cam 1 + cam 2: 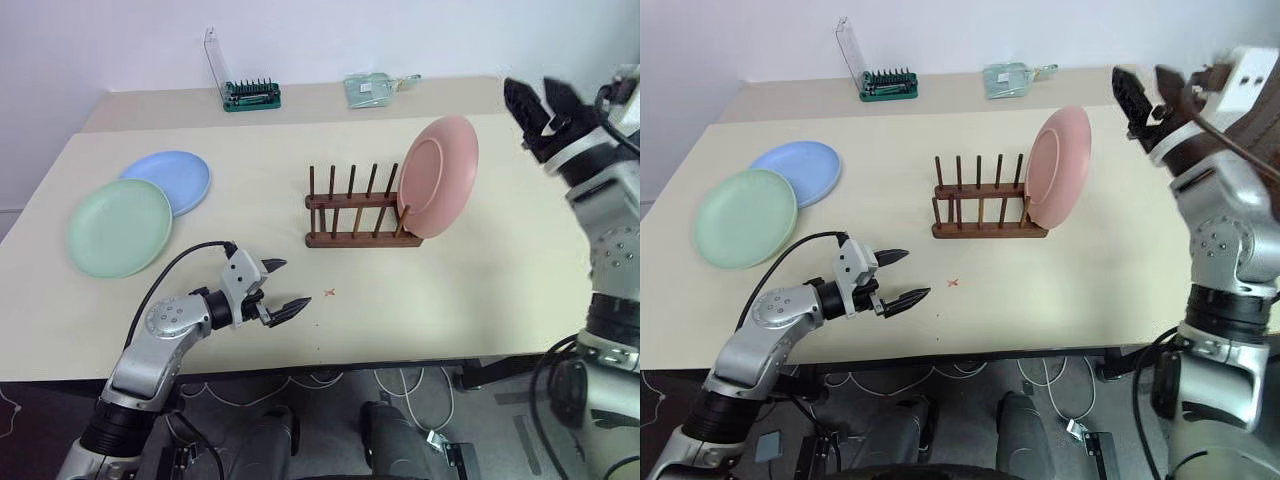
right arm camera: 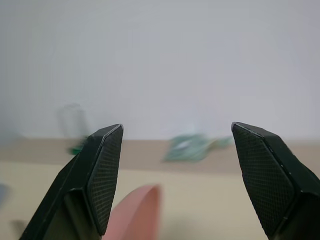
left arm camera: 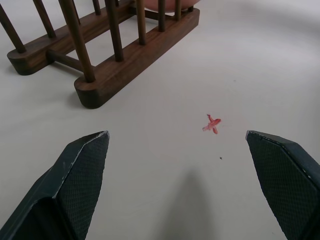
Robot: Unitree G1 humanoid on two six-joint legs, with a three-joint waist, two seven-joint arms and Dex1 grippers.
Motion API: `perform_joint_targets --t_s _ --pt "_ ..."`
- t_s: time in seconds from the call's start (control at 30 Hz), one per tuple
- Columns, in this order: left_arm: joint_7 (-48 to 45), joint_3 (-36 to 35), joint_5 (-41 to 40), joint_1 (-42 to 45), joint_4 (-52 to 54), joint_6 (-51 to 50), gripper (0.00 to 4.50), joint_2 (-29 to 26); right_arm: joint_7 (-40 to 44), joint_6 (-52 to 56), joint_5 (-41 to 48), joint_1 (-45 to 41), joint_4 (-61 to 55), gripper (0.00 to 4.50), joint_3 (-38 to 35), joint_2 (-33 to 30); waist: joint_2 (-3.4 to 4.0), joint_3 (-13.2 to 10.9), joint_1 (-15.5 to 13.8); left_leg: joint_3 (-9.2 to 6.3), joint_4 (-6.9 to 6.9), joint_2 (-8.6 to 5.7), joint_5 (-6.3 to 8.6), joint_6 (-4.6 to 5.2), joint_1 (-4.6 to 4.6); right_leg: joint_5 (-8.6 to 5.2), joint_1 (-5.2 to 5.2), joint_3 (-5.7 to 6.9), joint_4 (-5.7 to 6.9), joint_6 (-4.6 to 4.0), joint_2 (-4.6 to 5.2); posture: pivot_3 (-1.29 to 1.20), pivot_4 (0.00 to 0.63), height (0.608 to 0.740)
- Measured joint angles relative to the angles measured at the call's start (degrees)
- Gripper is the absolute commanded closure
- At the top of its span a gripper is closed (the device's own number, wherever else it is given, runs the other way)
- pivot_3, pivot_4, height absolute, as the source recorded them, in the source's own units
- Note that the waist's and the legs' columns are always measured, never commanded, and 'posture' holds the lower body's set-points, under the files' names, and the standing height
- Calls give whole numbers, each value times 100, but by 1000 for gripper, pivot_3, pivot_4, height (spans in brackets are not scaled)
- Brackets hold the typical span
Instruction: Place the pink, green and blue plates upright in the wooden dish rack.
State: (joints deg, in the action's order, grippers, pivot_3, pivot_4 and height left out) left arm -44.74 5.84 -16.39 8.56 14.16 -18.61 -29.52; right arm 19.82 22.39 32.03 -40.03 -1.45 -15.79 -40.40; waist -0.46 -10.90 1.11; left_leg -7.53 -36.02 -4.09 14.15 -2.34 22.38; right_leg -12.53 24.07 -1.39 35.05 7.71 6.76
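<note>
The pink plate (image 1: 438, 176) stands upright at the right end of the wooden dish rack (image 1: 355, 215) in the middle of the table. The green plate (image 1: 120, 227) lies flat at the table's left, its far edge overlapping the blue plate (image 1: 172, 179) behind it. My left gripper (image 1: 287, 287) hovers open over the table's front, left of the rack, with nothing between its fingers. My right gripper (image 1: 540, 102) is raised to the right of the pink plate, apart from it, open and empty. In the right wrist view the pink plate's rim (image 2: 137, 212) shows below the fingers.
A green tool holder with a clear stand (image 1: 250, 94) and a pale green packet (image 1: 370, 89) sit at the table's far edge. A small red mark (image 1: 329, 293) is on the tabletop in front of the rack. The rack's other slots stand free.
</note>
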Motion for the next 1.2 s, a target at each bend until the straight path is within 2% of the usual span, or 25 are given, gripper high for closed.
perform_joint_targets --t_s 0.1,0.3,0.37,0.47,0.63,0.73,0.83,0.97,1.1,1.2 --pt "148 -93 -15 -8 4 0 0 36 258 -120 -480 -133 -265 996 530 -22 1 -1 12 1 -1 1 0 0 0 0 3 -3 2 0 0 0 150 740" --pt "847 -863 -29 115 -84 38 0 165 921 19 -1572 -538 -1410 996 2375 15 -6 4 -23 -3 -4 -1 0 -1 6 0 10 -4 5 0 1 0 150 740" --pt "1078 -1083 53 103 -175 130 0 159 913 25 -2201 -626 -1253 996 2976 206 -9 4 -42 -2 -9 -4 -1 -2 8 1 9 -4 3 0 2 0 150 740" --pt "1719 -1572 208 123 -321 165 0 231 824 -45 -2729 -647 -905 996 3450 770 -11 2 -33 -4 -3 -3 -3 -6 10 2 19 -4 6 0 1 0 150 740" --pt "2976 -2397 482 220 -525 133 0 379 1163 -57 -2837 -643 -840 996 3549 1122 -13 3 -40 -11 -1 -4 -6 -11 11 4 20 -2 9 -1 0 0 150 740" --pt "4450 -3360 701 629 -858 -458 0 480 1299 -80 -2923 -552 -826 996 3632 1323 -19 5 -22 -17 -1 -2 -8 -14 9 5 20 1 14 -3 -6 0 150 740" --pt "5417 -4512 371 951 -891 -1178 0 721 1392 -154 -3055 -499 -631 996 3665 1388 -22 6 -12 -17 -1 -3 -8 -16 8 6 20 1 14 -2 -6 0 150 740" --pt "5728 -4787 185 870 -856 -1942 0 803 1449 -204 -3144 -499 -501 996 3661 1509 -38 8 -44 -21 -2 -4 -16 -30 9 6 18 4 18 -2 -6 0 150 740" --pt "6076 -5229 -319 1128 -765 -2911 0 1180 1456 -289 -3240 -476 -494 996 3658 1647 -52 13 -36 -26 -4 -5 -17 -32 9 6 15 7 19 -2 -6 0 150 740" --pt "5974 -5156 -614 1220 -774 -3433 0 1213 1455 -293 -3283 -425 -494 996 3654 1699 -57 11 -20 -27 -2 -5 -19 -36 9 7 17 9 20 -3 -7 0 150 740"
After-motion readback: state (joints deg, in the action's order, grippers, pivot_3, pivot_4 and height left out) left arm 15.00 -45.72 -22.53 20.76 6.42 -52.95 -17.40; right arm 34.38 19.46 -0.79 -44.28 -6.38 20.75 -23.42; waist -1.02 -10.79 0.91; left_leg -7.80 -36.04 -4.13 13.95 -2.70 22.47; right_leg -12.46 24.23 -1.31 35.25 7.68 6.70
